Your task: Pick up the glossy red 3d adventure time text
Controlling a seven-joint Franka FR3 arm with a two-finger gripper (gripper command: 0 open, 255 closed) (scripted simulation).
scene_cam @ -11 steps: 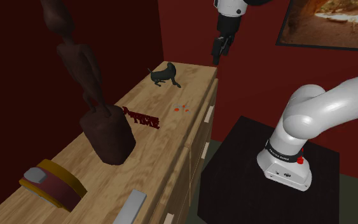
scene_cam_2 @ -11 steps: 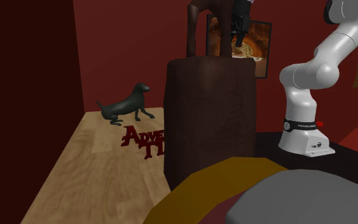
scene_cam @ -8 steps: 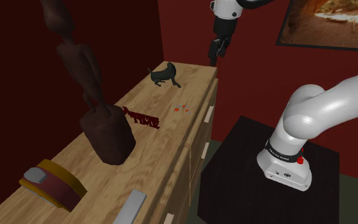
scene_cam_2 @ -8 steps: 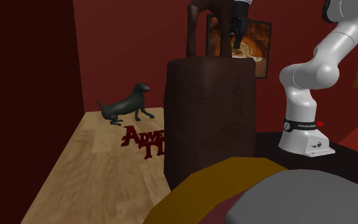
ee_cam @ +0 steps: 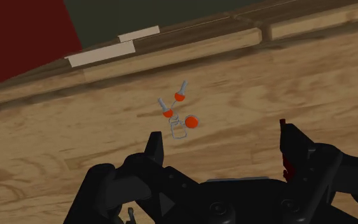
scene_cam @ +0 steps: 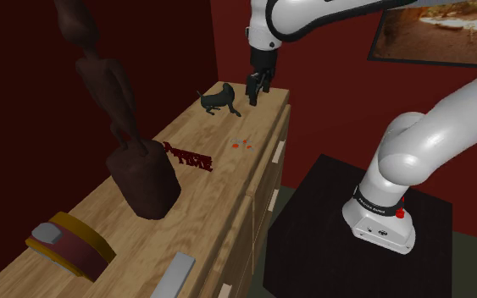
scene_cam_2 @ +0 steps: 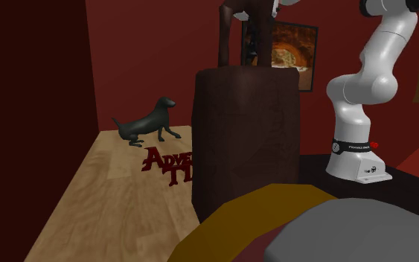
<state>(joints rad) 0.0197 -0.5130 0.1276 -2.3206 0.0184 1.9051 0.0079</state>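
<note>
The glossy dark red 3D text (scene_cam: 188, 157) lies flat on the wooden dresser top (scene_cam: 228, 182), midway along it. In the second exterior view the text (scene_cam_2: 164, 164) is partly hidden behind a big brown sculpture base (scene_cam_2: 245, 141). My gripper (scene_cam: 256, 88) hangs over the dresser's far end, just right of a black dog figurine (scene_cam: 219, 100) and well beyond the text. In the wrist view the gripper (ee_cam: 222, 149) is open, its fingers apart with nothing between them, above bare wood close to a small orange-beaded trinket (ee_cam: 179, 113).
A tall brown sculpture (scene_cam: 139, 169) stands on the dresser between the text and a yellow and red object (scene_cam: 67, 245) at the near end. The small red trinket (scene_cam: 241, 145) lies near the dresser's front edge. Drawer handles (scene_cam: 276, 152) face the black stand (scene_cam: 346, 229).
The arm has swung toward the shoulder view's left and come down. The gripper moved from beyond the dresser's far corner to above its top beside the dog.
</note>
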